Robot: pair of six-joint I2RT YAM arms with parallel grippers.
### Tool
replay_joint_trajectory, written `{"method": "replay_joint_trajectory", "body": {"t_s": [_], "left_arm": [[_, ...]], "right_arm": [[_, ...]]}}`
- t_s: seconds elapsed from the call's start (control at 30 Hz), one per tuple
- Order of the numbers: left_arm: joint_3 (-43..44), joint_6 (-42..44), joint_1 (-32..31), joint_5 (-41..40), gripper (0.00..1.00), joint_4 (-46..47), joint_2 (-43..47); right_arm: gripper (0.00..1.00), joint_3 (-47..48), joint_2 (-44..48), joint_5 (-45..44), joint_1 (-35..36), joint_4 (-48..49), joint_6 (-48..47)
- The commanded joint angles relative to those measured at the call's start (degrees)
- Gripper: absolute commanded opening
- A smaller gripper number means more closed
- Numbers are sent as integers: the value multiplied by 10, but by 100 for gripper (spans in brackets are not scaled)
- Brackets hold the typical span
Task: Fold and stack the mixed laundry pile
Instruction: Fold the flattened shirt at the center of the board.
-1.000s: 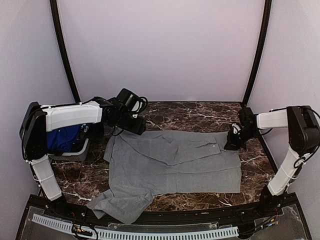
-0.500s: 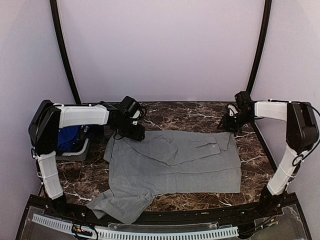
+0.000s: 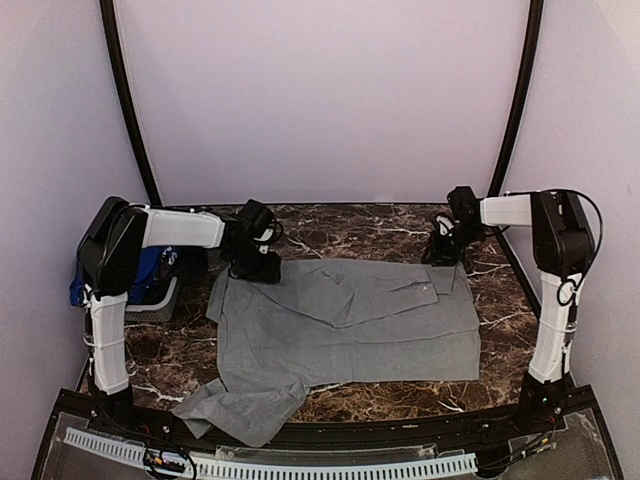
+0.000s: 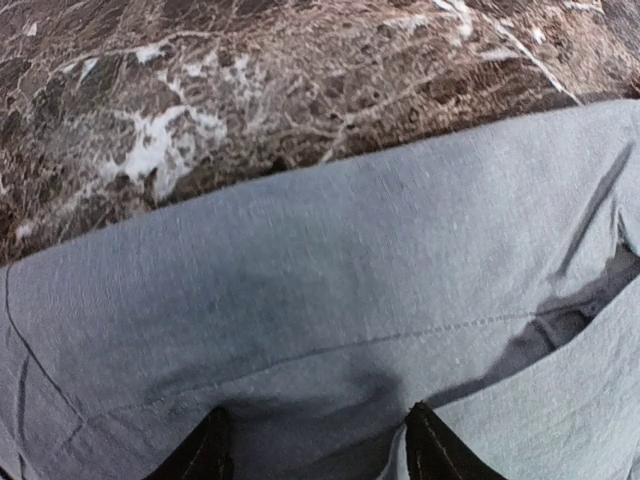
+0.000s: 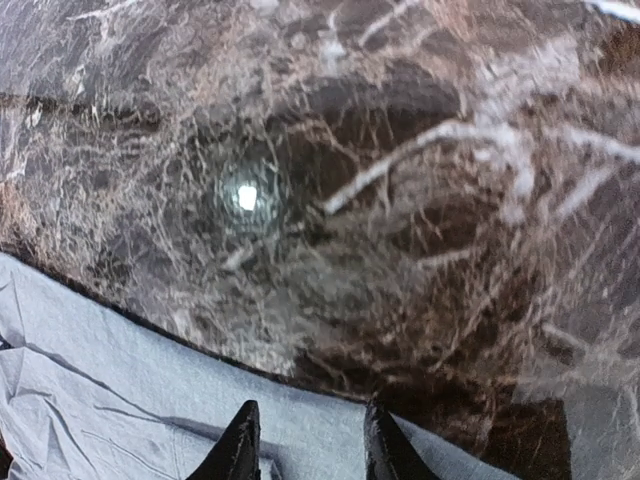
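A grey shirt (image 3: 345, 325) lies spread flat on the marble table, one sleeve hanging over the near left edge. My left gripper (image 3: 255, 266) is open at the shirt's far left corner. In the left wrist view (image 4: 315, 452) its fingertips (image 4: 205, 455) stand wide apart over grey shirt cloth (image 4: 300, 280). My right gripper (image 3: 441, 256) is partly open at the shirt's far right corner. In the right wrist view (image 5: 310, 450) its fingertips (image 5: 240, 445) straddle the shirt's far edge (image 5: 120, 380). A royal-blue T-shirt (image 3: 150, 272) lies in a basket at the left. Red-orange and dark garments are out of view.
A small grey basket (image 3: 150, 305) stands at the table's left edge behind the left arm. Bare marble (image 3: 350, 230) runs along the back, beyond the shirt. Black frame posts (image 3: 128, 110) rise at both back corners. A black rail (image 3: 400, 432) borders the near edge.
My right gripper has moved from the shirt's right side toward the back, to its far right corner. My left gripper has shifted slightly left and lowered onto the far left corner. The shirt has barely moved.
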State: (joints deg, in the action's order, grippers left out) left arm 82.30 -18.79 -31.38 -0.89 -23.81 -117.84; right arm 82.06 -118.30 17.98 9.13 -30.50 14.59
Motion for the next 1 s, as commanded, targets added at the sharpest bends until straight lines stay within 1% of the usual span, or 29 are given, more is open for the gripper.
{"method": "replay_joint_trajectory", "body": {"t_s": [0.0,0.1,0.2,0.27,0.33,0.4,0.47,0.57,0.6,0.63,0.73,0.8,0.93,0.97], "left_arm": [[56,-8,17,7,58,-12,-43],[94,-8,29,31,58,-25,-79],[146,-4,47,38,58,-32,-105],[181,-3,59,39,58,-43,-119],[216,2,64,39,58,-61,-121],[242,10,63,32,59,-91,-109],[232,15,61,35,60,-84,-77],[186,22,52,29,62,-73,-13],[176,27,44,26,64,-73,10],[155,30,33,25,64,-74,21],[109,29,7,16,66,-84,68],[44,20,-9,15,65,-75,93],[-40,5,-27,17,64,-51,124],[-50,3,-31,19,64,-45,126]], "right_arm": [[32,93,-64,-3,-1,-43,-15],[31,178,-109,14,-4,-62,-20],[32,263,-145,27,-5,-84,-30],[32,309,-149,30,-5,-101,-37],[36,327,-125,29,-4,-105,-39],[39,303,-78,32,-4,-93,-33],[41,235,-4,31,2,-74,-29],[42,113,90,22,15,-46,-24],[42,66,112,16,21,-44,-24],[42,40,127,5,27,-52,-24],[40,-25,155,-32,47,-67,-25],[40,-58,161,-60,60,-68,-29],[36,-81,137,-104,71,-76,-28],[35,-83,130,-111,73,-76,-27]]}}
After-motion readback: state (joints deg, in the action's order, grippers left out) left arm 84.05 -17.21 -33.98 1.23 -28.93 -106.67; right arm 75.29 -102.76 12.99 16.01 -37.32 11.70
